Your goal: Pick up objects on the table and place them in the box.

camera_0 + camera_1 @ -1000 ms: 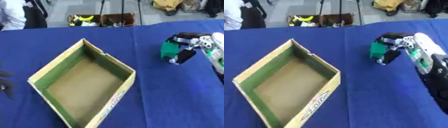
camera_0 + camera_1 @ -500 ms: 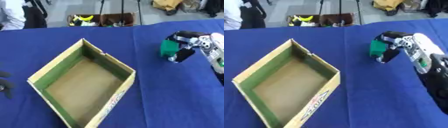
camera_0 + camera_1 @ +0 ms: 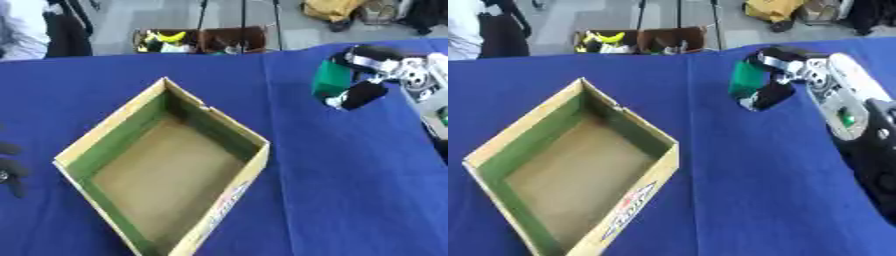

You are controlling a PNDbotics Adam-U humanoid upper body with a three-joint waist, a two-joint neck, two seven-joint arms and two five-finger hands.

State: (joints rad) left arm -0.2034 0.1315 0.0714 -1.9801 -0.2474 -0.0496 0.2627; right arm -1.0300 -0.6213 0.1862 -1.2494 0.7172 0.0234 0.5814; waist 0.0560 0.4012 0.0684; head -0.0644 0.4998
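A green block-shaped object (image 3: 331, 80) is held above the blue table, to the right of the box. My right hand (image 3: 787, 75) is curled round it, fingers over its top and thumb below. The open cardboard box (image 3: 166, 165) with green inner walls lies turned like a diamond at the centre left and has nothing in it. My left hand (image 3: 10, 165) shows only as dark fingers at the left edge, low beside the box.
The blue cloth-covered table (image 3: 350, 190) fills the view. Beyond its far edge on the floor stand bins with yellow and other items (image 3: 197, 41). A person (image 3: 26, 27) stands at the far left, away from the table.
My right hand with the green object has shifted slightly up and toward the far edge. The box has not moved.
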